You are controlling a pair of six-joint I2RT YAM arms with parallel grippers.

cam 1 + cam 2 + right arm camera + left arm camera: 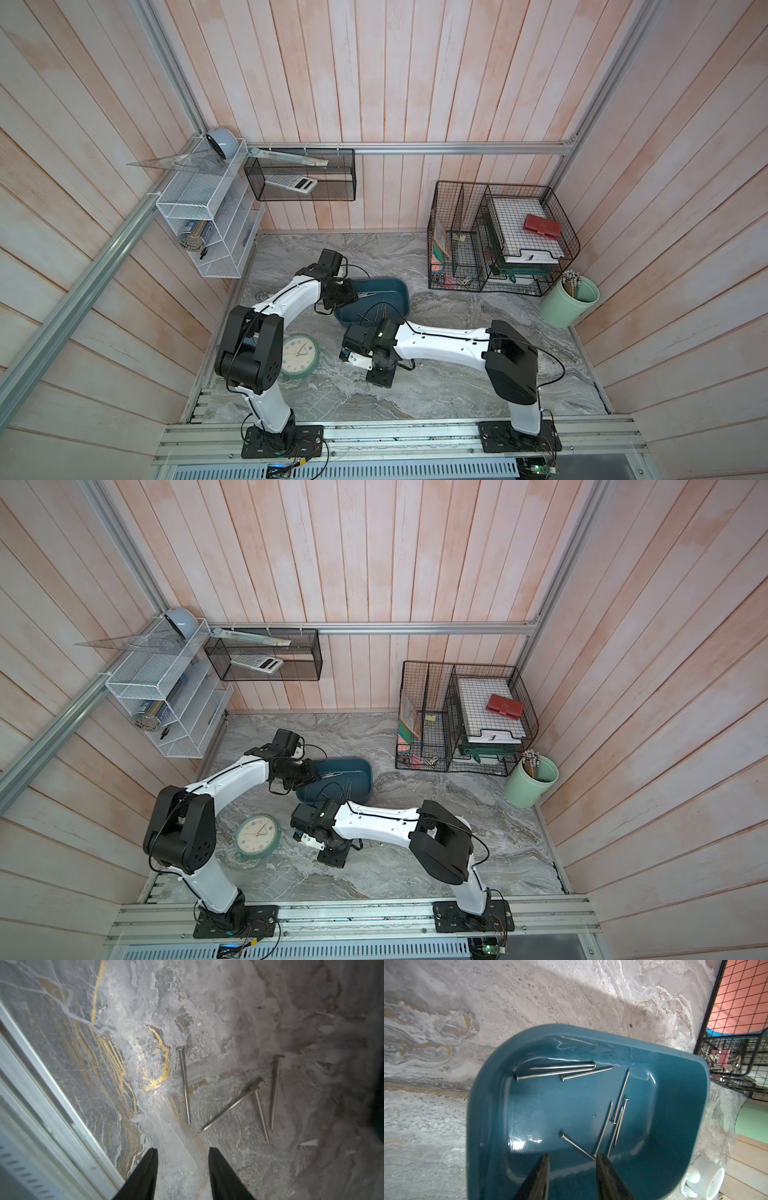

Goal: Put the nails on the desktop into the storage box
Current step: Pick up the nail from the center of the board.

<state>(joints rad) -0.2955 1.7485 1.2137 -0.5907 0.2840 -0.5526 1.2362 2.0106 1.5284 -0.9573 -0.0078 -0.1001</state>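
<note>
The teal storage box (488, 1105) sits on the marble desktop (207, 1012) and shows in both top views (399, 286) (359, 789). Several silver nails (556, 1070) lie loose on its floor. My left gripper (573, 1155) hovers over the box's near end, open, with nothing between its fingers; in a top view it reaches in from the left (358, 296). My right gripper (183, 1148) points down at the desktop in front of the box (376, 376), open and empty. Several nails (185, 1084) lie scattered on the marble just beyond its fingertips.
A round green-rimmed clock (299, 355) lies flat left of the right gripper. Black wire baskets (498, 241) and a mint-green cup (569, 303) of pencils stand at the back right. An aluminium rail (41, 1084) borders the desktop close to the right gripper.
</note>
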